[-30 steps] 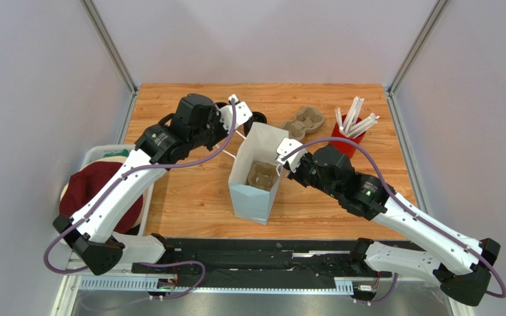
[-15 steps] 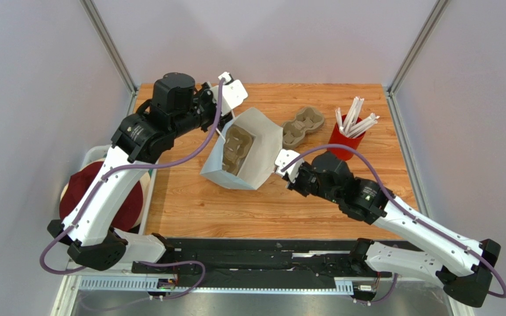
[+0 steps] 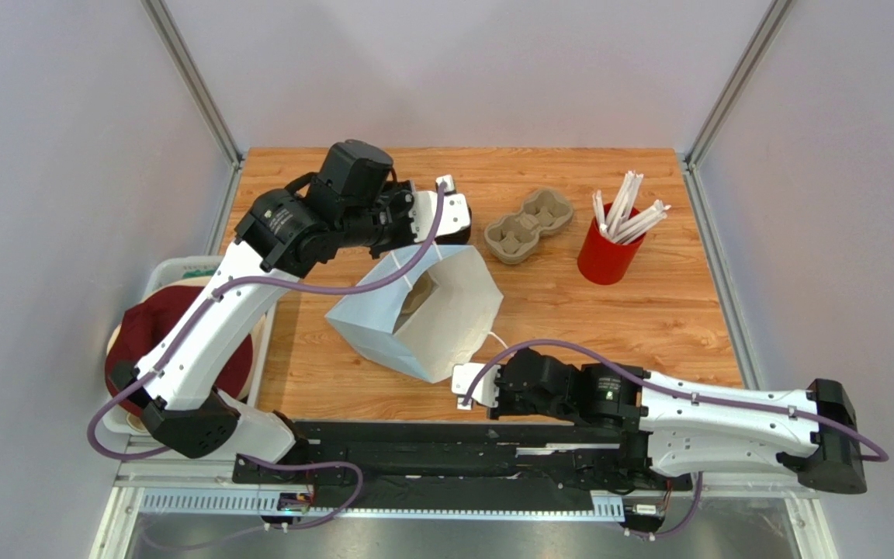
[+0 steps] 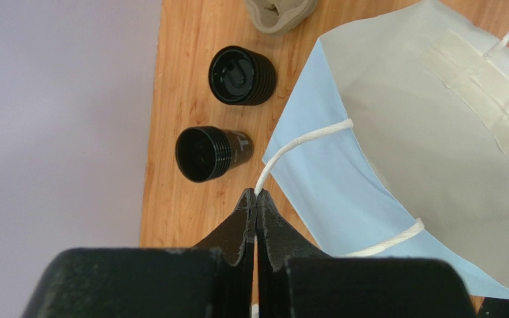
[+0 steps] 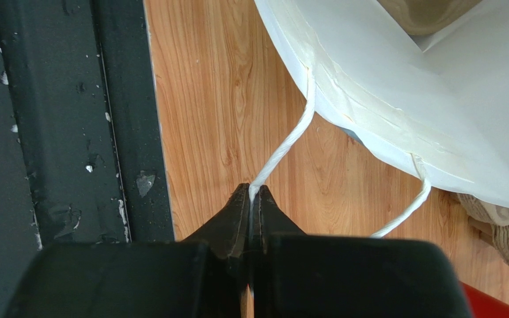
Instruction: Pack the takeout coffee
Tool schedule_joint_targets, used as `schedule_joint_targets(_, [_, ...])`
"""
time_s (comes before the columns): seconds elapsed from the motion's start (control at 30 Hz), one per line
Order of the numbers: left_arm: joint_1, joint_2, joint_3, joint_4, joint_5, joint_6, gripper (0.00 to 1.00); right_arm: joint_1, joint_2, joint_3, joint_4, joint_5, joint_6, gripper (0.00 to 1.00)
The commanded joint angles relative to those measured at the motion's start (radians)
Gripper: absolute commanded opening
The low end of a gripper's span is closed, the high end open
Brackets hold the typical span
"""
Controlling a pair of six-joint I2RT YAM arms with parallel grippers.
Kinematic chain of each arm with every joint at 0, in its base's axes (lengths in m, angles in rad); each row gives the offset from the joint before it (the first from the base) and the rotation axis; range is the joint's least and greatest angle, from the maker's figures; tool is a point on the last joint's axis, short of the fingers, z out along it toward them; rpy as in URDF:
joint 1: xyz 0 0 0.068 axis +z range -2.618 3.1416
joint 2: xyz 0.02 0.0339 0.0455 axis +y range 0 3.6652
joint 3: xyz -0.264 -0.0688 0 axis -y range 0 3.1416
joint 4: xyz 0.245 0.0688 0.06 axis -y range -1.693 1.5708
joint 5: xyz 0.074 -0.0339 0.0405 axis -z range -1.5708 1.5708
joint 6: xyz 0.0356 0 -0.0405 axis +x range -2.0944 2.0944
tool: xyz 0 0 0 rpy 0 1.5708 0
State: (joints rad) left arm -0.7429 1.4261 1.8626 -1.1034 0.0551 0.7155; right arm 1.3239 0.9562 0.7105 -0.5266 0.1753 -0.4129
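Note:
The white paper bag [image 3: 417, 312] lies tipped over mid-table, its mouth held open between both grippers. My left gripper [image 3: 454, 219] is shut on the bag's far string handle [image 4: 303, 140]; its fingertips [image 4: 256, 192] pinch the cord. My right gripper [image 3: 465, 388] is shut on the near string handle [image 5: 284, 149] close to the table's front edge. Two black round things stand behind the bag: a lidded cup with a white mark [image 4: 212, 154] and a ribbed lid-topped one [image 4: 242, 75]. I cannot tell which is the takeout coffee. Both are hidden in the top view.
A cardboard cup carrier [image 5: 430, 13] sits inside the bag. A second carrier [image 3: 530, 224] lies behind the bag, beside a red cup of white straws [image 3: 607, 254]. A bin with a dark red thing [image 3: 172, 349] is off the left edge. A black rail [image 5: 71, 132] runs along the front.
The bag went from upright to tipped over and spread open. My right gripper pulled its handle toward the front edge. My left gripper swung left, then back right with its handle.

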Motion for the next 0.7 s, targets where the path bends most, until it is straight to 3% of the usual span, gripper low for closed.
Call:
schedule_joint_targets(0.0, [-0.056,0.010,0.050,-0.072,-0.003,0.067,0.00,0.061,0.006,-0.017,0.091,0.062,-0.020,0.00])
schedule_joint_targets(0.23, [-0.072,0.025,0.076,-0.137,0.084,0.068,0.00,0.133,0.045,-0.009,0.099,0.087,-0.003,0.00])
schedule_joint_targets(0.47, [-0.093,0.049,0.046,-0.154,0.058,0.079,0.00,0.204,0.144,0.041,0.129,0.190,0.036,0.00])
schedule_joint_targets(0.67, [-0.105,0.069,0.076,-0.167,0.060,0.076,0.00,0.215,0.127,0.037,0.151,0.236,0.033,0.00])
